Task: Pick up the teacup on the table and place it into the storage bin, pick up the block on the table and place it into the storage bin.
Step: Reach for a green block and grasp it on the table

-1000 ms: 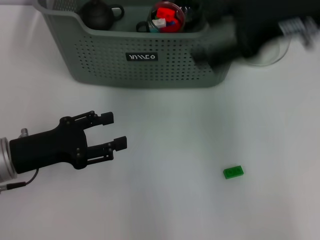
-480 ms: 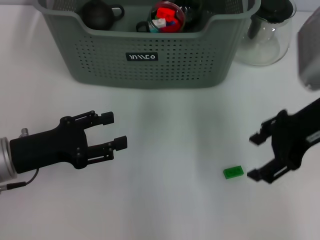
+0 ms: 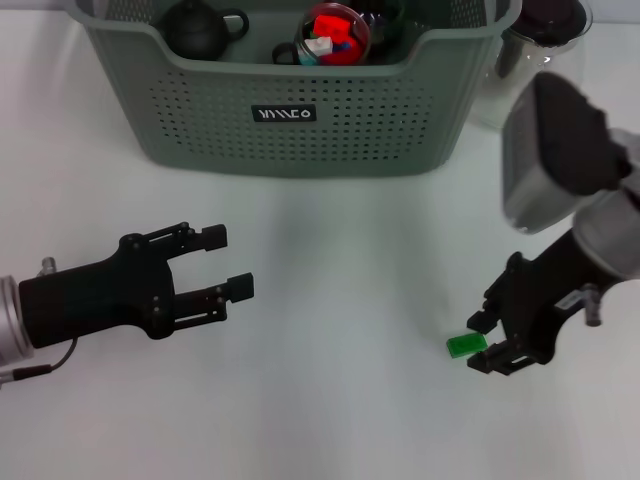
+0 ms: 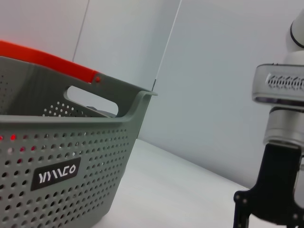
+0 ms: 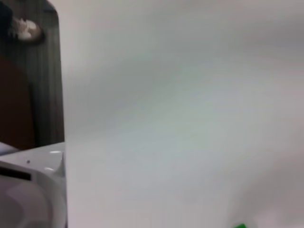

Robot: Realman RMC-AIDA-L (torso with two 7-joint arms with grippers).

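Head view: storage bin (image 3: pixel 300 130) holds a dark teapot (image 3: pixel 195 30).

Head view: steep downward look over the white table (image 3: pixel 330 250). Left wrist view: low, near-level, close to the storage bin (image 4: pixel 61 171). Right wrist view: close above the tabletop. Head and left wrist views share the bin and the right gripper (image 3: pixel 481 342).

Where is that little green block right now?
In the head view, the green block lies on the white table, right of centre, between the open right gripper's fingertips.
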